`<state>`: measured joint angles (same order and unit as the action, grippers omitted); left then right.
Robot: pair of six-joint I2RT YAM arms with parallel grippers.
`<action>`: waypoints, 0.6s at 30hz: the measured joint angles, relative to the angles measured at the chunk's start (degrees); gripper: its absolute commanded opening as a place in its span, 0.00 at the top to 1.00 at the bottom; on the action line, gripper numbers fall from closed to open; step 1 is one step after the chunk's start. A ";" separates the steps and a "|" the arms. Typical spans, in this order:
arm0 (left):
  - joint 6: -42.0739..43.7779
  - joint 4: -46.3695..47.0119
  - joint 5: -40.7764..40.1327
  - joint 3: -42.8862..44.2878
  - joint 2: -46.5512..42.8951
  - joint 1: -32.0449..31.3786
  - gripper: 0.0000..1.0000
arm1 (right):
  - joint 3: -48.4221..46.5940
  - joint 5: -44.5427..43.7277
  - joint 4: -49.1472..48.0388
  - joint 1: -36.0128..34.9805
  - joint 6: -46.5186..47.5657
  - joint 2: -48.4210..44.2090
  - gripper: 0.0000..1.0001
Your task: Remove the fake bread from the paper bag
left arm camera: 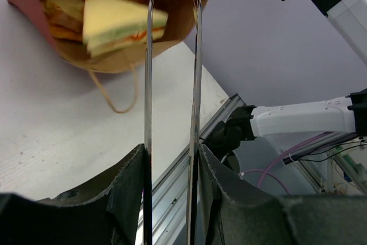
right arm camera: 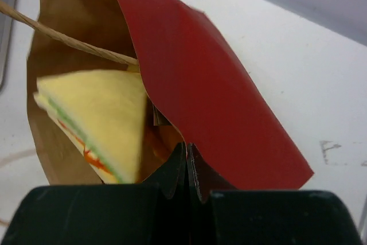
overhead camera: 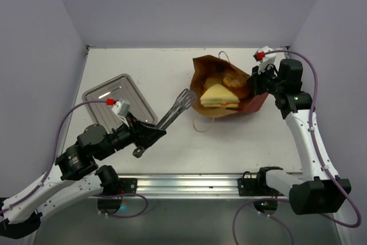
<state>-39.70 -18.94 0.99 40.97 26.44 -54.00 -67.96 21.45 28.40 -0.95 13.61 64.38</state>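
Observation:
The dark red paper bag (overhead camera: 259, 100) lies open on its side at the back right, with its brown inside showing. Inside it lie the pale-yellow sandwich wedge (overhead camera: 218, 96) and a round orange-brown bun (overhead camera: 234, 77), with other bread pieces behind them. My right gripper (overhead camera: 255, 84) is shut on the bag's rim (right arm camera: 195, 84), and the wedge (right arm camera: 97, 113) sits just left of it. My left gripper (overhead camera: 150, 136) is shut on the metal tongs (overhead camera: 175, 110). Their tips stop just short of the bag's mouth. The left wrist view shows the tong arms (left arm camera: 148, 84) between my fingers, pointing at the wedge (left arm camera: 123, 24).
A square metal tray (overhead camera: 137, 93) lies at the left, behind my left arm. The bag's tan cord handle (overhead camera: 198, 124) trails onto the table in front of the mouth. A metal rail (overhead camera: 189, 183) runs along the near edge. Grey walls enclose the table.

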 measured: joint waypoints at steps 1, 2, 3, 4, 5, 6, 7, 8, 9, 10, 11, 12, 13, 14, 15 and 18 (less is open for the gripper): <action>-0.02 -0.24 -0.02 0.09 -0.11 0.00 0.58 | 1.64 -0.09 -0.42 -0.96 0.15 -0.26 1.00; -0.13 -0.61 -0.07 0.09 -0.11 0.00 0.60 | 3.02 -0.17 -0.66 -1.46 0.13 -0.22 1.00; -0.22 -1.36 0.00 0.07 0.07 0.00 0.60 | 4.20 -0.31 -0.59 -1.73 0.00 0.07 1.00; -0.26 -1.97 0.20 0.04 0.37 0.00 0.61 | 5.01 -0.31 -0.59 -1.86 -0.15 0.44 1.00; -0.31 -2.43 0.52 0.02 0.83 0.00 0.62 | 5.20 -0.31 -0.57 -1.99 -0.61 0.85 1.00; -0.39 -2.75 0.94 -0.09 1.36 0.00 0.62 | 5.11 -0.37 -0.87 -2.08 -1.05 1.18 1.00; -0.46 -2.84 1.38 -0.35 1.81 0.00 0.62 | 4.59 -0.50 -0.87 -2.19 -1.75 1.57 1.00; -0.66 -3.10 1.75 -0.72 2.19 0.00 0.62 | 3.78 -0.83 -0.76 -2.27 -2.49 2.14 1.00; -0.83 -3.21 1.97 -1.29 2.40 0.00 0.62 | 2.75 -1.05 -0.74 -2.29 -3.30 2.93 1.00; -1.11 -3.37 2.08 -1.88 2.43 0.00 0.62 | 1.55 -1.27 -0.70 -2.29 -4.09 3.91 1.00; -1.27 -3.56 2.14 -2.45 2.40 0.00 0.62 | 0.28 -1.42 -0.57 -2.29 -4.90 4.94 1.00; -1.31 -4.09 2.21 -2.80 2.32 0.00 0.62 | -0.96 -1.51 -0.59 -2.29 -5.62 5.90 1.00; -1.42 -4.46 2.23 -3.04 2.14 0.00 0.62 | -1.95 -1.64 -0.68 -2.29 -6.25 6.69 1.00; -1.51 -4.72 2.23 -3.21 1.99 0.00 0.62 | -2.45 -1.66 -0.94 -2.29 -6.80 7.19 1.00; -1.62 -4.90 2.23 -3.28 1.95 0.00 0.62 | -2.56 -1.66 -1.14 -2.29 -7.28 7.37 1.00; -1.81 -4.68 2.69 -3.34 3.02 0.00 0.64 | -2.36 -1.44 -1.18 -2.51 -8.44 7.45 1.00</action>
<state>-41.52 -23.62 3.68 37.63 29.45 -54.00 -70.32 20.01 27.22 -3.46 5.17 71.83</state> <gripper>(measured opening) 0.375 0.012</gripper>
